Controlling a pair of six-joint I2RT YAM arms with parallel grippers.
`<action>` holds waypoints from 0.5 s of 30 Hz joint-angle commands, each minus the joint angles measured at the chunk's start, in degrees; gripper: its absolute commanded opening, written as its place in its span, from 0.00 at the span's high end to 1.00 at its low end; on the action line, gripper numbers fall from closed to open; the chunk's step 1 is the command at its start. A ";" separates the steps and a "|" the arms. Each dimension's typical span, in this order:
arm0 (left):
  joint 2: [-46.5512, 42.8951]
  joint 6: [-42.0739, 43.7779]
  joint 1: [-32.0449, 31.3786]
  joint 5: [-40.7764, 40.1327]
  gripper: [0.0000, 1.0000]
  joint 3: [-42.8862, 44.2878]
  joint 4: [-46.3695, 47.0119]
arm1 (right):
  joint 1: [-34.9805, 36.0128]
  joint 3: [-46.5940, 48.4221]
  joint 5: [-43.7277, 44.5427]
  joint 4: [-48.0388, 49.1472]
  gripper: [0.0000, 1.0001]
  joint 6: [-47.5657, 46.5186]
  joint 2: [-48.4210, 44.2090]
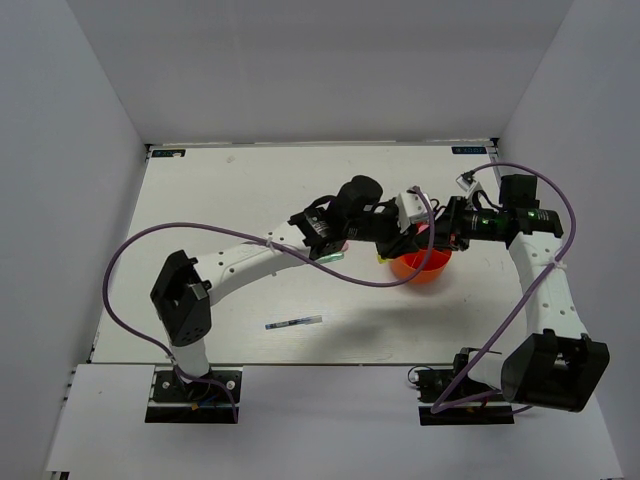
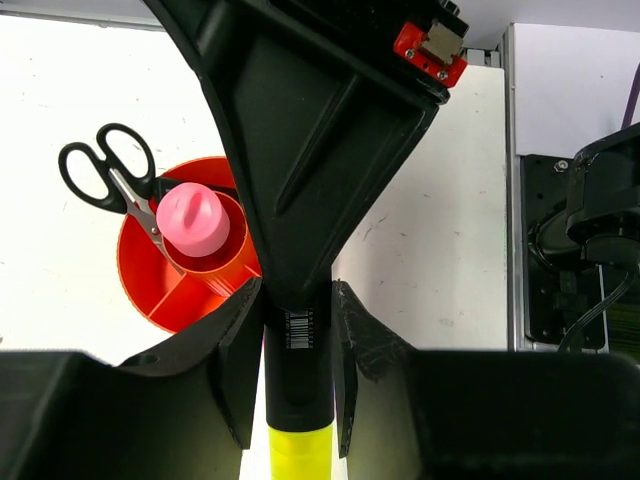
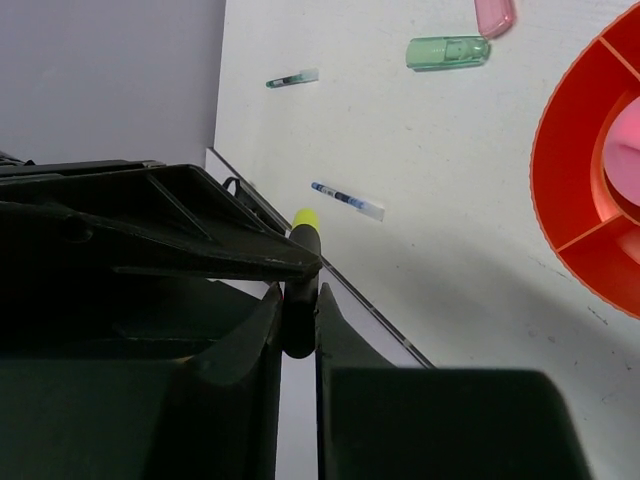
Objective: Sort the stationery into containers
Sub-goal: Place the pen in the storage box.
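Observation:
A marker [image 2: 297,345] with a black body and a yellow end is held from both sides. My left gripper [image 2: 297,300] is shut on its barcoded black middle. My right gripper [image 3: 298,300] is shut on its black end [image 3: 299,325], with the yellow tip [image 3: 306,218] sticking out beyond. The two grippers meet just above the orange-red cup [image 1: 420,266]. In the cup [image 2: 150,275] stand the black-handled scissors [image 2: 105,170] and the fat pink tube [image 2: 193,217]. On the table lie a pale green marker [image 3: 447,51], a pink marker [image 3: 494,15], a green-black marker [image 3: 292,78] and a thin pen [image 3: 347,200].
The thin pen [image 1: 294,323] lies near the table's front edge, between the two arm bases. Grey walls stand round the white table [image 1: 240,190]. The right arm's purple cable [image 1: 545,180] loops over the right side.

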 commanded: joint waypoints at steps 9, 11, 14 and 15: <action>-3.48 -0.24 -0.34 -3.64 0.15 -1.81 1.86 | 0.36 3.05 -2.78 -2.60 1.00 -2.42 -0.61; -4.46 0.11 -0.34 -4.17 0.10 -3.13 2.12 | 0.27 3.14 -2.42 -2.69 1.00 -2.68 -0.61; -5.78 0.28 -0.34 -4.52 0.01 -4.63 1.86 | 0.27 3.32 -1.63 -2.60 1.00 -2.77 -0.79; -6.13 0.29 -0.34 -4.70 0.01 -4.98 1.60 | 0.36 3.49 -0.50 -2.60 1.00 -2.68 -0.87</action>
